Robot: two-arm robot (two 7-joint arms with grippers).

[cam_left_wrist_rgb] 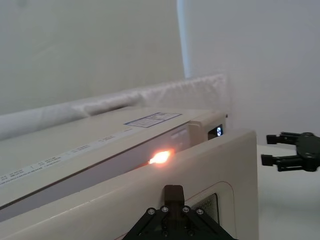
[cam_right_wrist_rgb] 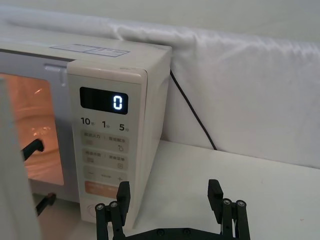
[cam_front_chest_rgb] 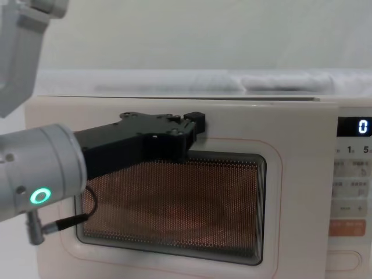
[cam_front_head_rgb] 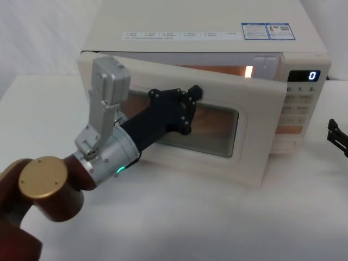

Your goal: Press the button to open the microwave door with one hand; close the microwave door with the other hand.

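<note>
Pressing against the outer face of the microwave door point(cam_front_head_rgb: 217, 117), the left gripper point(cam_front_head_rgb: 187, 106) is being held at the upper edge of the door's dark window, and this placement is judged to serve the closing step. The fingers point(cam_front_chest_rgb: 195, 122) of this gripper appear drawn together with nothing held between them, the tips being laid flat on the panel so that it can be pushed and not grasped. The door is standing ajar: it is hinged at the left of the microwave point(cam_front_head_rgb: 206, 32), its free edge is swung out in front of the keypad panel point(cam_front_head_rgb: 300, 103), and the lit orange cavity is being shown through the gap above it. The display point(cam_right_wrist_rgb: 104, 102) is showing a zero.

The right gripper point(cam_right_wrist_rgb: 170, 197) is being kept apart from the microwave, low over the tabletop point(cam_front_head_rgb: 190, 217) to the right of the keypad panel, with its fingers spread wide and holding nothing. The button point(cam_front_chest_rgb: 343, 259) lies at the bottom of the keypad panel, below the orange key point(cam_right_wrist_rgb: 102, 188). Since the door is already released, the pressing step is judged as done, and the right arm is probably being held back to leave the door's path free.
</note>
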